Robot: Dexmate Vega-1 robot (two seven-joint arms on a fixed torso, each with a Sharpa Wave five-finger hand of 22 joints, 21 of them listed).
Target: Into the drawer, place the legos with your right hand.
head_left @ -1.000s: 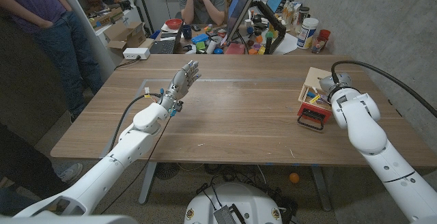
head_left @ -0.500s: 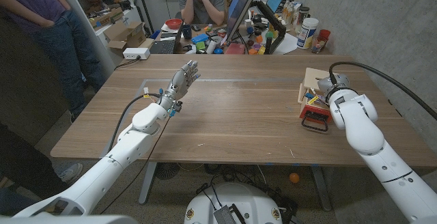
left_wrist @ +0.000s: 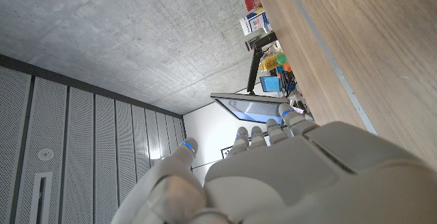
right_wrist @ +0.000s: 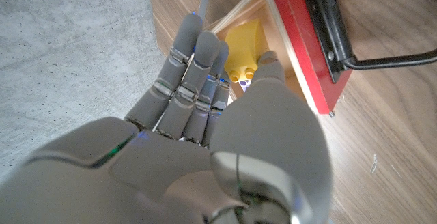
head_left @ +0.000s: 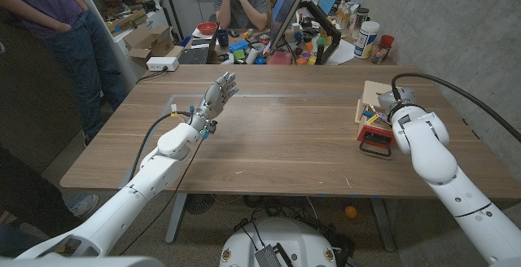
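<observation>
Your right hand (right_wrist: pixel 205 115) reaches into the open drawer (head_left: pixel 375 133) at the table's (head_left: pixel 285 137) right edge, fingers closed at the yellow lego (right_wrist: pixel 244 50); whether they grip it you cannot tell

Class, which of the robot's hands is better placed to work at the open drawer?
Right. The right hand reaches into the drawer above a yellow lego; the left hand stands raised far across the table.

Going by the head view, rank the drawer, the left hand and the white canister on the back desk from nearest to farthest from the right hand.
1. The drawer: directly under the right hand, at the table's right side.
2. The white canister: behind the table, on the cluttered desk, right of centre.
3. The left hand: far across the table, on the robot's left.
</observation>
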